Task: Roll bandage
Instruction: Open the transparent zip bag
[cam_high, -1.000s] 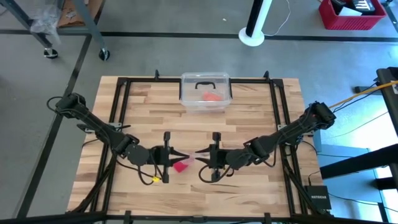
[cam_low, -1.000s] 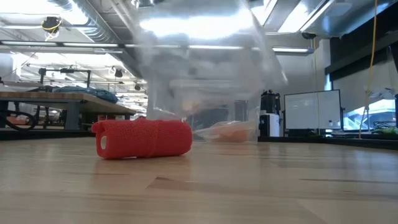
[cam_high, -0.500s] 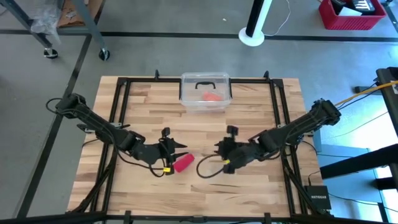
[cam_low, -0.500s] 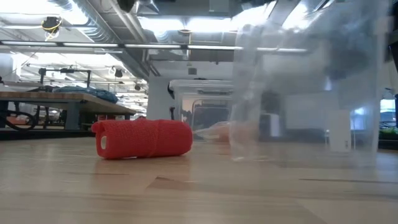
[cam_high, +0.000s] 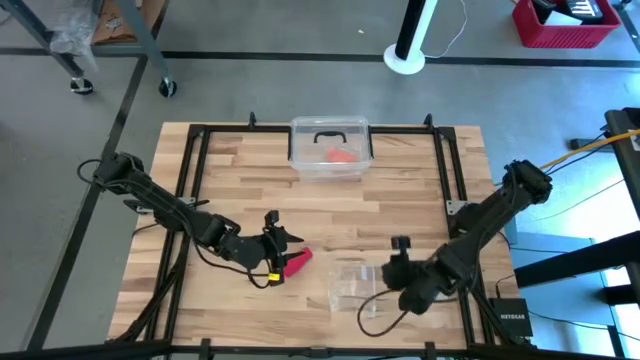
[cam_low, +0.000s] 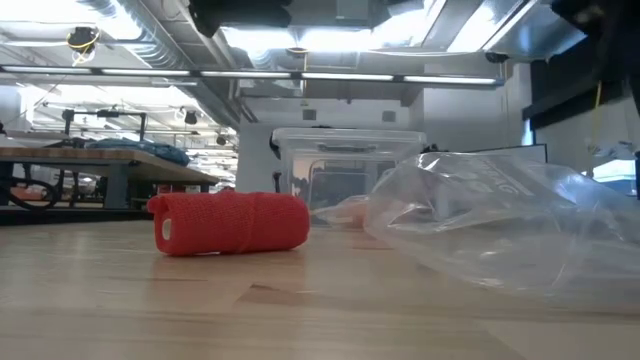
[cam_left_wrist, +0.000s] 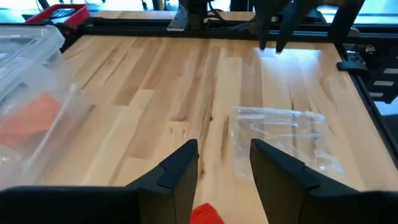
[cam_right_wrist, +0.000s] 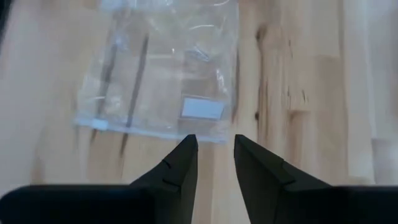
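The bandage is a small red cloth roll (cam_high: 296, 262) lying on its side on the wooden table (cam_high: 400, 190), left of middle in the low view (cam_low: 230, 222). My left gripper (cam_high: 285, 238) stands open well above the roll. In the left wrist view only the roll's top (cam_left_wrist: 205, 214) shows, low between the two fingers. My right gripper (cam_right_wrist: 214, 146) is open over the table's near right part. It points at a clear plastic bag (cam_high: 352, 285) that lies flat on the wood. My left gripper's fingers are well above the roll; I see no touch. My right gripper's fingertips (cam_right_wrist: 188, 142) are well above the bag; they do not touch it. Bare wood shows between them.
A clear lidded box (cam_high: 331, 150) with an orange-red lump (cam_high: 343, 156) inside stands at the table's far edge, middle. Black frame rails (cam_high: 445, 170) run along the table's sides. Bare wood lies between the roll and the box.
My left gripper has opened above the roll, which stays where it lay. My right gripper has drawn away from the roll toward the table's near right corner, carrying the plastic bag along; the bag now lies flat on the table.
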